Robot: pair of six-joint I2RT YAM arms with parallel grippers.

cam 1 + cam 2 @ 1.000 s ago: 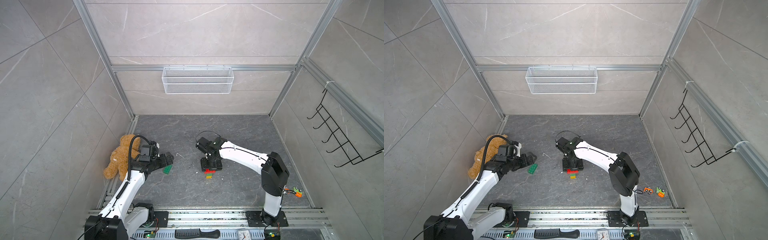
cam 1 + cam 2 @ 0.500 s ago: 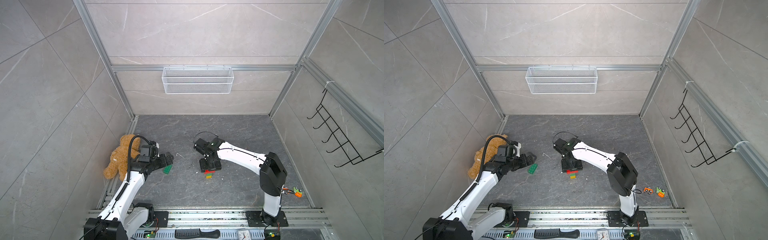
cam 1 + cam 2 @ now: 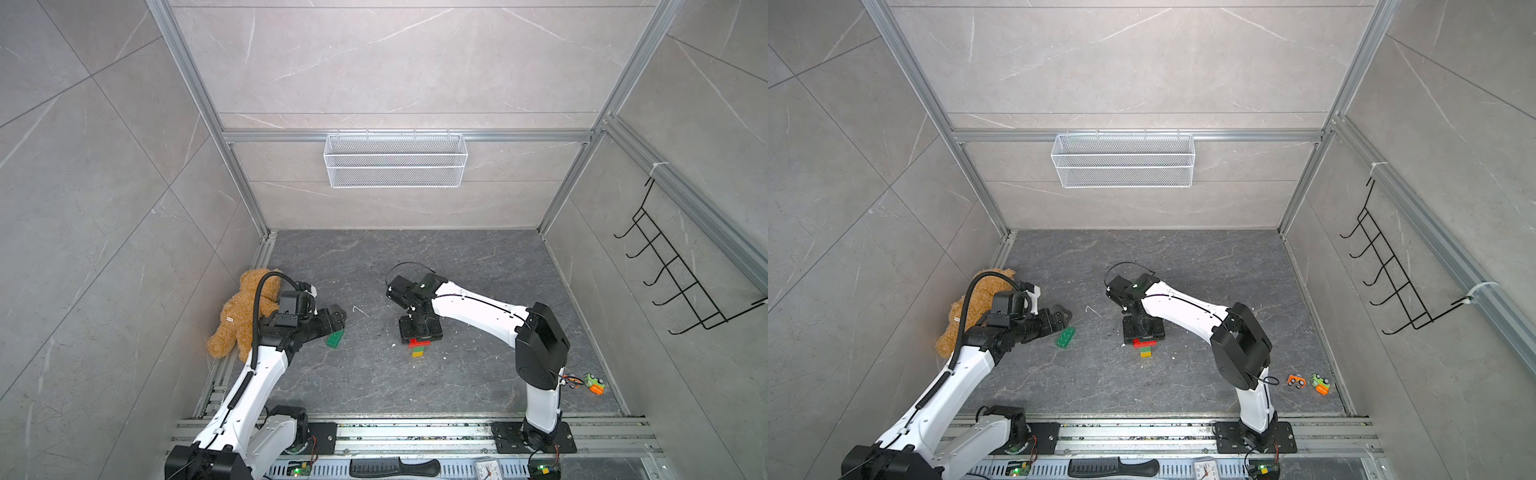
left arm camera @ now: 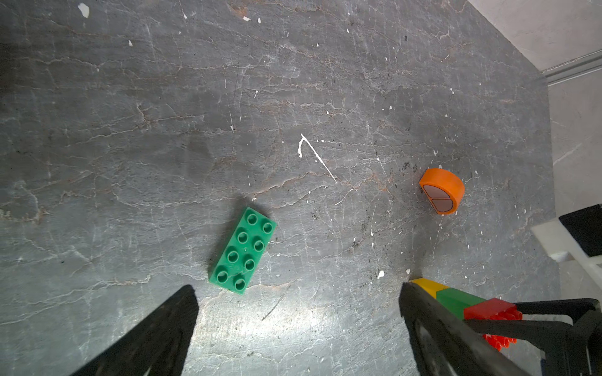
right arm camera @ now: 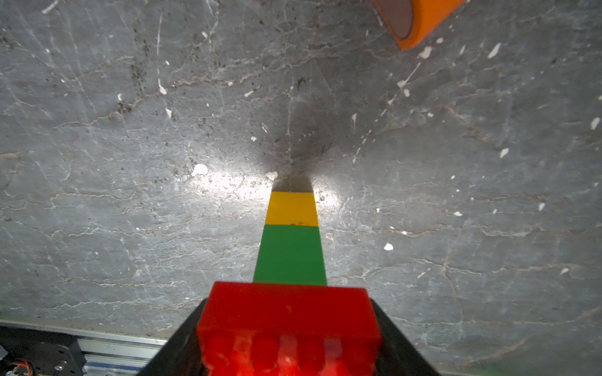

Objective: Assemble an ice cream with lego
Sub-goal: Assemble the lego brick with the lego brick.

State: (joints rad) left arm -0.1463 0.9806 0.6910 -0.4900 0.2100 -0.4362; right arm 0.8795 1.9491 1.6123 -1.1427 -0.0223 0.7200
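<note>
The right gripper (image 3: 420,327) clamps the red brick (image 5: 290,312) of the half-built ice cream (image 4: 454,300), its green-and-yellow stem (image 5: 290,255) reaching beyond it down to the floor (image 4: 130,130). The left gripper (image 4: 296,288), jaws wide apart and empty, hovers with a loose green brick (image 4: 242,249) lying studs-up just ahead of it; the orange cap (image 4: 442,191) lies farther ahead, nearer the right gripper.

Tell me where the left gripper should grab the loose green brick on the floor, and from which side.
Grip the green brick across its narrow width, on the two long side walls, coming straight down from above. It lies flat, studs up, nothing touching it. The open left gripper would probably need to turn, since the brick lies skewed to its jaws.
</note>
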